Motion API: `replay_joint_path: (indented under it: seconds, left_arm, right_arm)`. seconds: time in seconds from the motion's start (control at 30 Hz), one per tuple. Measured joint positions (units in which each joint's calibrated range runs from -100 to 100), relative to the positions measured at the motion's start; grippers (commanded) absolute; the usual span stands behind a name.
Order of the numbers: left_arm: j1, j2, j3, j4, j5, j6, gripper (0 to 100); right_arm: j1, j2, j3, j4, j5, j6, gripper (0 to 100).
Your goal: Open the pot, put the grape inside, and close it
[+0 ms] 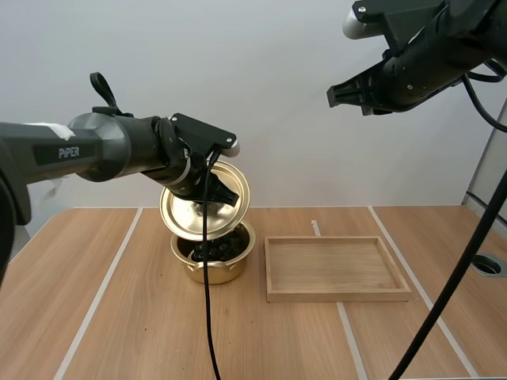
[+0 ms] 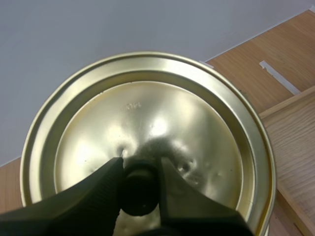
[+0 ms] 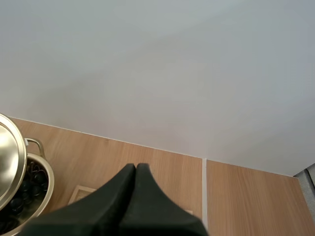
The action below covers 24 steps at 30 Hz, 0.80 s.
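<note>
A gold pot [image 1: 214,260] stands on the table left of centre, with dark grapes [image 1: 215,249] inside it. Its gold lid [image 1: 204,201] hangs tilted just above the pot's rim. My left gripper [image 1: 215,192] is shut on the lid's black knob [image 2: 140,189], which sits pinched between the two fingers over the shiny lid [image 2: 147,137]. My right gripper [image 1: 336,96] is raised high at the upper right, far from the pot. Its fingers [image 3: 134,179] lie together as one dark wedge with nothing in them. From there the pot [image 3: 29,189] and grapes [image 3: 24,191] appear under the lid's edge [image 3: 11,162].
A shallow wooden tray [image 1: 337,267] lies right of the pot, its near corner close to the pot's rim. Bare wooden table spreads in front and to both sides. The tray's edge [image 2: 295,142] runs beside the lid in the left wrist view.
</note>
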Motion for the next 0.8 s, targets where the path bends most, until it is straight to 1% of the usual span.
replay_joint_path:
  seconds: [0.27, 0.8]
  left_arm:
    - [0.00, 2.64, 1.60, -0.14, 0.00, 0.00, 0]
    - [0.00, 8.26, 2.30, -0.25, 0.00, 2.31, 0]
  right_arm:
    - [0.00, 0.00, 0.00, 0.11, 0.00, 0.00, 0]
    - [0.00, 0.00, 0.00, 0.56, 0.70, 0.00, 0]
